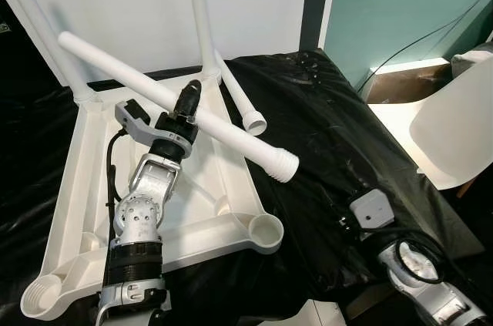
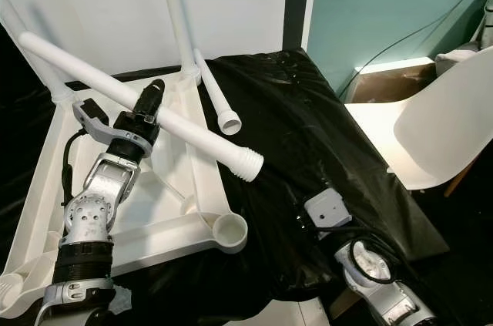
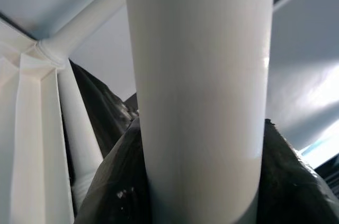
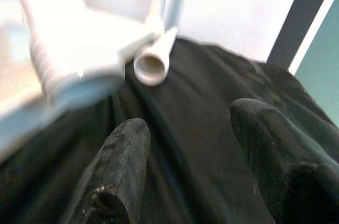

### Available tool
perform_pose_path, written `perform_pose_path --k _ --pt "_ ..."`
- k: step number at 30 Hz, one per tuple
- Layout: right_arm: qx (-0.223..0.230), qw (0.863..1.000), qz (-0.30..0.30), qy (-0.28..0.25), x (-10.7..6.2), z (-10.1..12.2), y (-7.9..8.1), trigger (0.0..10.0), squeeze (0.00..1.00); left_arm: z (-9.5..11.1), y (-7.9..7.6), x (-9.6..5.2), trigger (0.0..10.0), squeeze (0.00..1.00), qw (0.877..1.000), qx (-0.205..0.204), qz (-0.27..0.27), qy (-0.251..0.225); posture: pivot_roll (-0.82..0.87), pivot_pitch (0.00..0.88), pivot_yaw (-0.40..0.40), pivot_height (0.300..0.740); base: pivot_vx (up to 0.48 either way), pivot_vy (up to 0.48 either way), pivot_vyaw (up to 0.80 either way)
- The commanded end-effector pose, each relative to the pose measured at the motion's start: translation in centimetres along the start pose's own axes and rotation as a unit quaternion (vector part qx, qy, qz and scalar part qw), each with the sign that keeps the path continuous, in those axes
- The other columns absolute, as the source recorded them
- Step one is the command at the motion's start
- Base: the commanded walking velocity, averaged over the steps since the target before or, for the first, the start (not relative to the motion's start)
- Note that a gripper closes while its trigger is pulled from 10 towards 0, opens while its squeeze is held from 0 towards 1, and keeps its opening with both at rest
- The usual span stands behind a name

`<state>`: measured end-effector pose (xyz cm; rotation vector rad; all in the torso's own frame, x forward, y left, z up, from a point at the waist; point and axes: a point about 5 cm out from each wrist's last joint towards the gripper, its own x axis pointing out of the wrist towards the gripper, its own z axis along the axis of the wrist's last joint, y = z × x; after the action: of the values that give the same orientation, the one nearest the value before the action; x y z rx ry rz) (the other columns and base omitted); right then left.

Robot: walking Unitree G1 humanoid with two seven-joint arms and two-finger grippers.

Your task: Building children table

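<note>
The white table top (image 1: 85, 187) lies upside down on a black cloth (image 1: 339, 133). Two white legs (image 1: 199, 10) stand in its far corner sockets. My left gripper (image 1: 189, 105) is shut around the middle of a third leg (image 1: 231, 133), held slanting above the top with its threaded end (image 1: 283, 165) over the cloth; close up, this leg (image 3: 198, 102) runs between the fingers. A loose leg (image 1: 240, 104) lies on the cloth beside the far right corner. My right gripper (image 4: 193, 115) is open with nothing in it, low over the cloth, facing the loose leg's open end (image 4: 151, 65).
Two near corner sockets (image 1: 266, 231) (image 1: 40, 295) of the top stand open. A white chair (image 1: 454, 126) and a brown box (image 1: 400, 83) are on the right. A white wall panel (image 1: 131, 10) rises behind the table. My right arm (image 1: 420, 272) sits at the cloth's near right edge.
</note>
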<state>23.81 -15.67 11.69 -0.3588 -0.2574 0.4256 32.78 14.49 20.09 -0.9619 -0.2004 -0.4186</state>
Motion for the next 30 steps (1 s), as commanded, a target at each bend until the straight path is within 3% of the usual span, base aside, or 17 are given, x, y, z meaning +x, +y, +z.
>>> perform_pose_path --k 1,3,5,7,9,14,20,23,25,26,27,28,30 --pt "0.026 0.999 0.016 -0.015 1.1 1.7 -0.8 10.0 0.00 -0.6 -3.1 0.0 0.0 0.00 0.977 0.047 -0.208 0.018 -0.17 0.000 0.081 0.740 0.000 0.000 0.00" --pt "0.026 0.999 0.016 -0.015 1.1 1.7 -0.8 10.0 0.00 -0.6 -3.1 0.0 0.0 0.00 0.977 0.047 -0.208 0.018 -0.17 0.000 0.081 0.740 0.000 0.000 0.00" --pt "0.025 0.997 0.046 -0.051 3.7 4.5 -1.3 10.0 0.00 -2.2 -4.6 -0.2 0.0 0.00 0.962 0.100 -0.248 0.050 -0.16 0.000 0.075 0.740 0.000 0.000 0.00" --pt "0.025 0.997 0.046 -0.051 3.7 4.5 -1.3 10.0 0.00 -2.2 -4.6 -0.2 0.0 0.00 0.962 0.100 -0.248 0.050 -0.16 0.000 0.075 0.740 0.000 0.000 0.00" --pt "0.013 0.996 0.069 -0.062 5.6 5.8 -1.2 10.0 0.00 -2.9 -5.6 -0.4 0.0 0.00 0.950 0.121 -0.279 0.066 -0.15 0.000 0.067 0.740 0.000 0.000 0.00" --pt "0.013 0.994 0.101 -0.050 7.5 5.9 -0.9 10.0 0.00 -2.8 -6.9 -0.7 0.0 0.00 0.941 0.117 -0.310 0.066 -0.14 0.000 0.060 0.740 0.000 0.000 0.00" --pt "0.034 0.989 0.144 -0.029 8.2 5.5 -0.3 10.0 0.00 -2.4 -7.6 -0.7 0.0 0.00 0.939 0.106 -0.321 0.056 -0.14 0.000 0.060 0.740 0.000 0.000 0.00" --pt "0.083 0.978 0.192 -0.006 8.8 5.9 0.4 10.0 0.00 -2.3 -8.1 -0.9 0.0 0.00 0.934 0.129 -0.329 0.052 -0.11 0.000 0.048 0.740 0.000 0.000 0.00" --pt "0.083 0.978 0.192 -0.006 8.8 5.9 0.4 10.0 0.00 -2.3 -8.1 -0.9 0.0 0.00 0.934 0.129 -0.329 0.052 -0.11 0.000 0.048 0.740 0.000 0.000 0.00" --pt "0.090 0.972 0.216 0.002 8.9 6.2 0.7 10.0 0.36 -2.4 -8.1 -1.0 0.0 0.00 0.932 0.146 -0.328 0.054 -0.10 0.000 0.044 0.740 0.000 0.000 0.00" --pt "0.090 0.972 0.216 0.002 8.9 6.2 0.7 10.0 0.36 -2.4 -8.1 -1.0 0.0 0.00 0.932 0.146 -0.328 0.054 -0.10 0.000 0.044 0.740 0.000 0.000 0.00" --pt "0.088 0.971 0.222 0.003 8.9 6.3 0.6 10.0 0.48 -2.5 -8.0 -1.1 0.0 0.00 0.931 0.151 -0.327 0.056 -0.10 0.000 0.044 0.740 0.000 0.000 0.00" --pt "0.084 0.971 0.224 0.003 8.8 6.6 0.4 10.0 0.51 -2.6 -7.9 -1.2 0.0 0.00 0.930 0.158 -0.326 0.060 -0.10 0.000 0.043 0.740 0.000 0.000 0.00"
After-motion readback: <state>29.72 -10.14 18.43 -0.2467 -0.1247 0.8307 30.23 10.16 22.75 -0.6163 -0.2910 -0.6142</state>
